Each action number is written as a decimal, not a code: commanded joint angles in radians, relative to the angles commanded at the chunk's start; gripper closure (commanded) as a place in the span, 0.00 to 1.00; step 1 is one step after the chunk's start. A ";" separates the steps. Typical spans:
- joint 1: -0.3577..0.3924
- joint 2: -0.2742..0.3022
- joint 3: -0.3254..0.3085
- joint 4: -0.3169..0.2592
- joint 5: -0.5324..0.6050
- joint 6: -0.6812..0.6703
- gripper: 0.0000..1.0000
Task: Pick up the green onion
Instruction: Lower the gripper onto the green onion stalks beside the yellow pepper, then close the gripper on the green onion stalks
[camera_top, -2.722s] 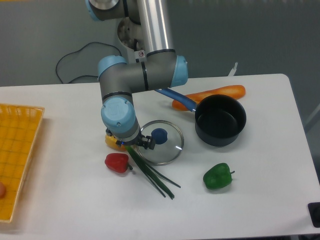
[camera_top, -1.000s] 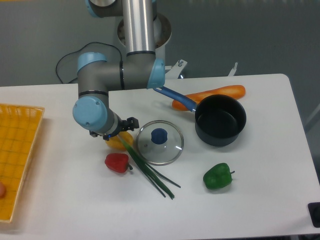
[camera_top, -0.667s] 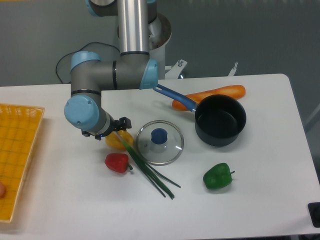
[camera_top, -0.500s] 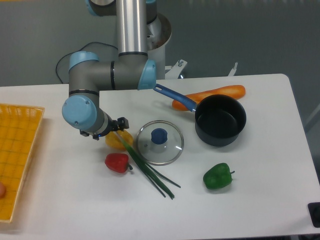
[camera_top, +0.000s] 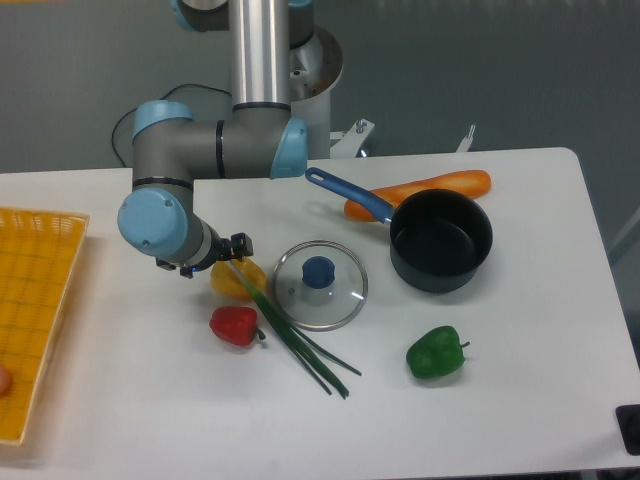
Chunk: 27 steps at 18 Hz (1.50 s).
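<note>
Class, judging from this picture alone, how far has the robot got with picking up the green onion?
Nothing looks done: the green onion lies between the red pepper and the lid, its white end across the yellow pepper. The gripper sits near its upper end, but a grasp cannot be confirmed. Gripping and lifting remain.

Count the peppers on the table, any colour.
3: red pepper left of the green onion, green pepper at front right, yellow pepper partly hidden under the wrist. More could be hidden.
</note>
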 joint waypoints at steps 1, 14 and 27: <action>0.002 0.002 -0.005 0.000 0.000 0.000 0.14; 0.000 0.015 -0.009 -0.026 0.002 0.003 0.42; 0.012 0.025 0.003 -0.055 0.005 -0.006 1.00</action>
